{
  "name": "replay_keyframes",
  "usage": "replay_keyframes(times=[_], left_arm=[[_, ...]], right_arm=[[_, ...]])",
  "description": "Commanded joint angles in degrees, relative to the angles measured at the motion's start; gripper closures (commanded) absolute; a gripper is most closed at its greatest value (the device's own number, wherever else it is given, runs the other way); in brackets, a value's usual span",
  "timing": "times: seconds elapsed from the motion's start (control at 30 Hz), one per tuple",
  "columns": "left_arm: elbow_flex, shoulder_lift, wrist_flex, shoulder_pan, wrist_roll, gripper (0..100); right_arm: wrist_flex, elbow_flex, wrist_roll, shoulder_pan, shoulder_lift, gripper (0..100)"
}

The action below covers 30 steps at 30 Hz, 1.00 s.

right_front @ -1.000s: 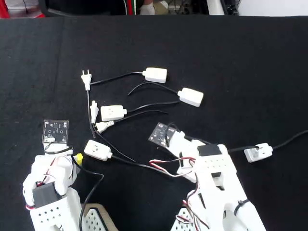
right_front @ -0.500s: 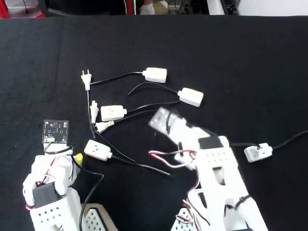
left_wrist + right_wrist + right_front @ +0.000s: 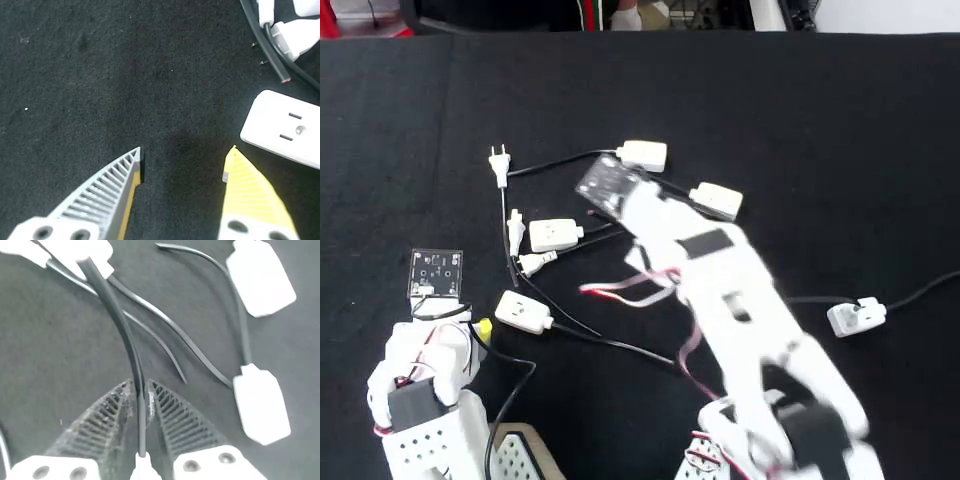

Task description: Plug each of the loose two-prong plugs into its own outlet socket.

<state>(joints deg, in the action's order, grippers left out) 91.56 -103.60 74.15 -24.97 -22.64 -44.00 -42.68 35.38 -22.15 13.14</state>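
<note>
Black table (image 3: 840, 120); cable (image 3: 122, 335) between right fingers (image 3: 100, 420), end cropped.

Table (image 3: 840, 120): plain black.
Sockets (image 3: 643, 155): white; the near-left one has grey slots.
Plugs (image 3: 499, 160): white.
Cord (image 3: 120, 320): black.
Left arm (image 3: 440, 440): white, with a dark grey motor block.
Right arm (image 3: 740, 300): white, with red and white wires (image 3: 620, 290).
Left gripper (image 3: 186, 150): one finger yellow, the other grey with a yellow edge, both ribbed.
Right gripper (image 3: 141, 385): grey, lattice-ribbed.
</note>
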Motion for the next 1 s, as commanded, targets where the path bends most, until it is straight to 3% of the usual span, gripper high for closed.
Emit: replay_keyframes(times=[0.0,0.23,0.4,0.6,0.7,0.97], left_arm=[[-0.13,-0.18,0.18,-0.48,-0.35,74],[-0.13,-0.18,0.18,-0.48,-0.35,74],[-0.13,-0.18,0.18,-0.31,-0.35,74],[-0.13,-0.18,0.18,-0.31,-0.35,74],[-0.13,-0.18,0.18,-0.31,-0.35,74],[-0.13,-0.18,0.18,-0.31,-0.35,74]], right_arm=[[-0.35,11.74,-0.53,-0.97,-14.73,96.9],[-14.59,21.32,-0.09,-0.88,-17.89,77.0],[-24.97,22.90,4.48,0.79,-10.07,75.8],[-37.19,21.23,14.51,9.23,-1.27,75.8],[-36.13,13.41,19.52,12.75,1.54,75.8],[-17.32,-5.05,23.30,16.09,1.80,75.9]])
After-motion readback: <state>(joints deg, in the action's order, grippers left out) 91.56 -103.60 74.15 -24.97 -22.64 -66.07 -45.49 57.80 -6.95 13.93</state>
